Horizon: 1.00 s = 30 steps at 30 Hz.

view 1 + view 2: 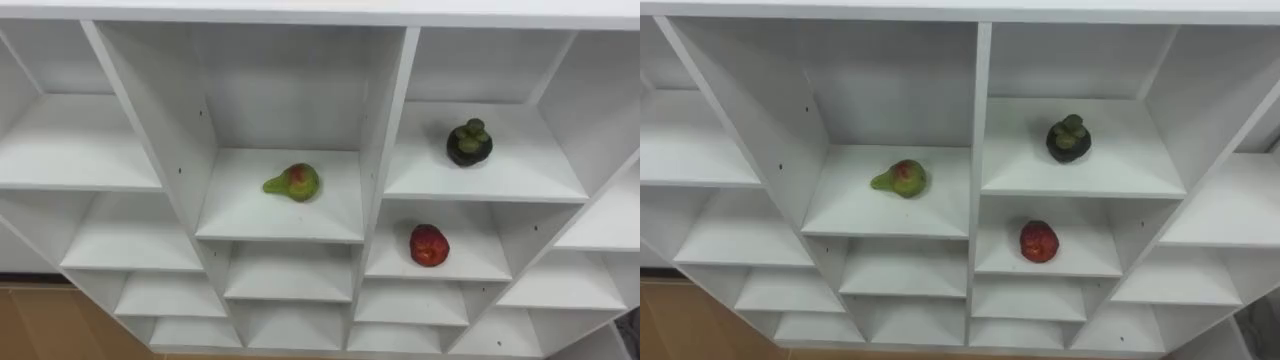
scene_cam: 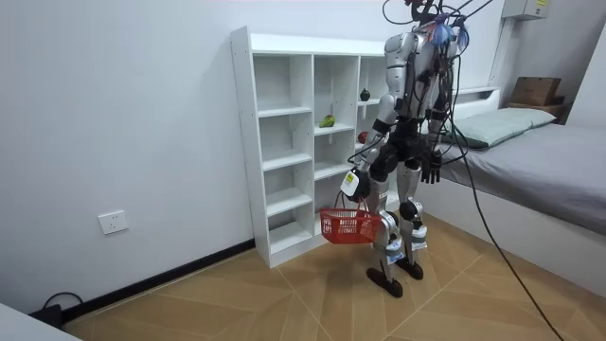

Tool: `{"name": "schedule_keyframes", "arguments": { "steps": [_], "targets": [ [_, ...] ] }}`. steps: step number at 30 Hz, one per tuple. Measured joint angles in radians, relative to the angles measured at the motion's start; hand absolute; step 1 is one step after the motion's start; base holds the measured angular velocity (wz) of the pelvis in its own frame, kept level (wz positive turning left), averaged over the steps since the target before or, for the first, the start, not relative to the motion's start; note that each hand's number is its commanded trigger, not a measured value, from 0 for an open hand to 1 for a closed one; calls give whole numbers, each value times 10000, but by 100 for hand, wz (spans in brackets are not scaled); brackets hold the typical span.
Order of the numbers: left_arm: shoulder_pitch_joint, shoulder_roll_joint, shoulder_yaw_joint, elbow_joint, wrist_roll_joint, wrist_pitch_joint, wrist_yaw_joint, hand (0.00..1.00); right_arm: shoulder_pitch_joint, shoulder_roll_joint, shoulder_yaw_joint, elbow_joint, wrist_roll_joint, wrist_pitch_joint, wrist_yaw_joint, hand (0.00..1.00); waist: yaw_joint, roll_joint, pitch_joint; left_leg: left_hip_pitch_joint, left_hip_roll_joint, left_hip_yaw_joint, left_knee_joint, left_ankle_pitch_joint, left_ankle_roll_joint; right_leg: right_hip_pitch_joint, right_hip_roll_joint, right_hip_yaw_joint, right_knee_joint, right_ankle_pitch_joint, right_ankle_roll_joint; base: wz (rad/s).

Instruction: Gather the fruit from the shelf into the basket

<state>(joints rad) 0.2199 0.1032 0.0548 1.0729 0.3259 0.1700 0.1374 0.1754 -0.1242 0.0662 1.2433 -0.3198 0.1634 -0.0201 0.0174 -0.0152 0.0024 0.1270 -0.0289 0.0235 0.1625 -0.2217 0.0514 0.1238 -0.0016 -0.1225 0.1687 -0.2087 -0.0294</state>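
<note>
The tall white closet of open shelves [image 1: 280, 95] still carries all the fruit I can see, so collecting looks barely begun. Right of the room view's centre the robot stands before it. A red plastic mesh basket [image 2: 348, 227] hangs from its left hand [image 2: 354, 186], which is closed on the handle. Whether anything lies in the basket is too small to tell.

The right hand [image 2: 431, 173] hangs by its side, fingers unclear.

Three fruits are left:
- a green-red pear [image 1: 293, 182] at frame centre;
- a dark round mangosteen [image 1: 468, 143] at upper right;
- a red apple [image 1: 429, 245] on the shelf beneath it.
</note>
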Motion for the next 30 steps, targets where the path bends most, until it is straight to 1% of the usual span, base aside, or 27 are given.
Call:
{"name": "schedule_keyframes", "arguments": {
  "steps": [6,7,9,11,15,17,20,22,27,30],
  "targets": [
    [-9,8,-42,-156,-43,-12,-198,100,-6,-3,160,-151,-24,12,288,0,-58,-2,3,3,1,3,-31,0,0,-29,7,17,0,0,0,0],
    [-33,52,-213,-151,-83,-11,-228,100,-43,-21,306,-161,-37,6,331,0,-64,-4,4,-2,2,16,-29,0,0,-45,17,67,3,0,0,-4],
    [-105,110,-380,-148,-102,-14,-339,100,-99,-45,308,-161,-27,-5,372,0,-66,-1,10,-11,3,41,-29,0,0,-61,20,91,3,0,0,-4],
    [-125,139,-404,-149,-101,-64,-361,100,-165,-70,304,-160,-23,-24,343,0,-106,-2,10,-10,2,48,-31,0,0,-57,19,95,-1,0,0,0],
    [-128,275,-504,-149,-98,-188,-378,100,-208,-86,302,-199,7,-231,196,0,-107,3,7,-11,3,80,-31,0,0,-70,36,130,2,1,0,0],
    [-127,307,-572,-149,-98,-195,-378,100,-222,-88,300,-216,6,-353,83,0,-111,9,6,-22,3,83,-32,0,0,-84,40,137,2,1,0,0],
    [-109,297,-602,-149,-57,-245,-376,100,-202,-90,296,-419,3,-441,-29,0,-109,23,3,-30,7,108,-32,0,0,-101,39,157,12,1,0,-1],
    [-95,298,-598,-149,-37,-278,-347,100,-201,-89,296,-465,3,-585,-139,0,-110,37,0,-28,17,169,-32,0,0,-113,40,183,22,2,-2,-4],
    [-93,297,-598,-148,-37,-294,-262,100,-186,-90,295,-464,4,-778,-343,0,-110,68,2,-6,28,219,-33,0,0,-134,47,253,52,4,-4,-3],
    [-91,299,-596,-147,-35,-414,-109,100,-189,-90,293,-473,6,-855,-447,0,-100,85,0,-35,43,288,-35,0,-1,-226,58,335,129,6,-7,-9]
  ]
}}
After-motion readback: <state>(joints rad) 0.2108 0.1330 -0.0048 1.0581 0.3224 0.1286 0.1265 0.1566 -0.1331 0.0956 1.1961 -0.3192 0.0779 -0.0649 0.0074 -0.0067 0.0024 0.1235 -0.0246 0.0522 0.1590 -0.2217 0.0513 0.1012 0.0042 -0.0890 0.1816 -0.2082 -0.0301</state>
